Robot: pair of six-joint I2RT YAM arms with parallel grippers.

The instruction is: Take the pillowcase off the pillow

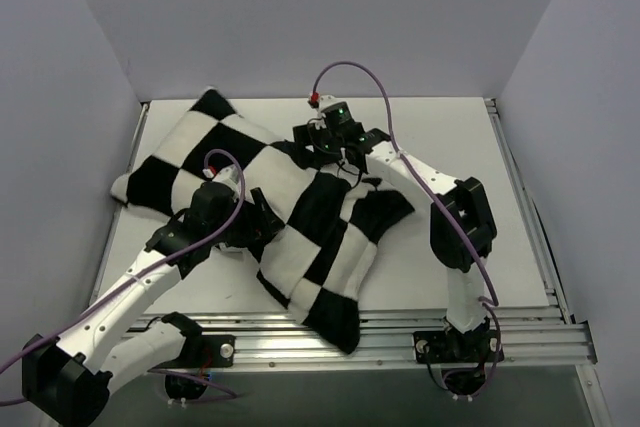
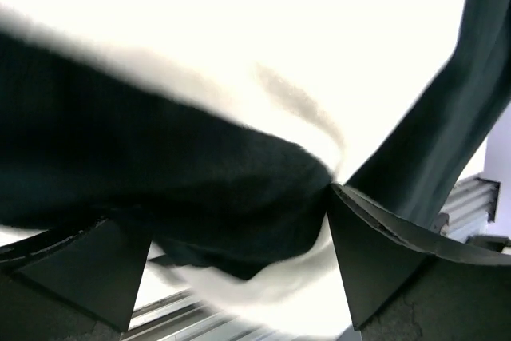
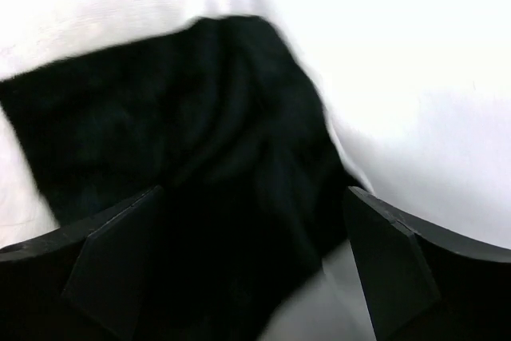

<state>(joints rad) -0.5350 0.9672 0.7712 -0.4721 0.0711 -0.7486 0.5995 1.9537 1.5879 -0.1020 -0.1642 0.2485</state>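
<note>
The black-and-white checkered pillowcase (image 1: 300, 209) lies crumpled across the table from the far left to the front edge, where one corner hangs over the rails. The plain white pillow is hidden; no bare cushion shows. My left gripper (image 1: 260, 225) is at the case's near-left edge. In the left wrist view the left gripper (image 2: 231, 253) has its jaws wide apart, with a fold of black and white fabric (image 2: 176, 181) bulging between them. My right gripper (image 1: 318, 152) presses down on the case's far middle. In its wrist view the right gripper (image 3: 251, 245) is open over a black square (image 3: 184, 125).
White walls enclose the table on the left, back and right. Metal rails (image 1: 480, 332) run along the front edge by the arm bases. Bare white tabletop (image 1: 450, 147) lies right of the pillowcase. Purple cables loop over both arms.
</note>
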